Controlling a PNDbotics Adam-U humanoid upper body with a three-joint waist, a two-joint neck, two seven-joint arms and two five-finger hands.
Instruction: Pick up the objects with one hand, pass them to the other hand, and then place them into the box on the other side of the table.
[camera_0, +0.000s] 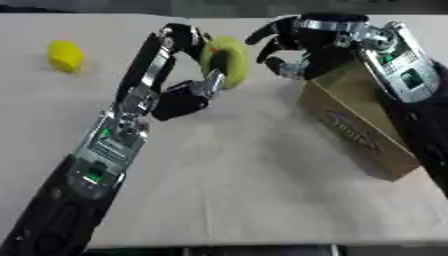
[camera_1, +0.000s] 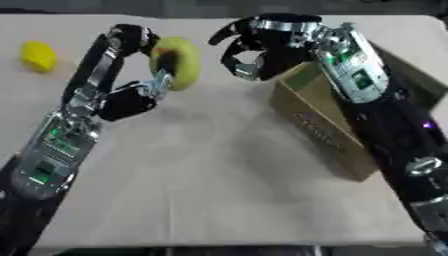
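Note:
My left hand (camera_0: 179, 75) holds a yellow-green rounded object (camera_0: 226, 61) above the table's middle, its fingers and thumb curled round it. Just to its right my right hand (camera_0: 293, 47) hangs with fingers curved and spread toward the object, a small gap between them, holding nothing. A brown cardboard box (camera_0: 354, 125) stands on the table's right side, partly under my right forearm. A second yellow object (camera_0: 65, 55) lies on the table at the far left.
The tan table (camera_0: 236, 185) stretches wide in front of the box and between my arms. Its front edge runs along the bottom of the views.

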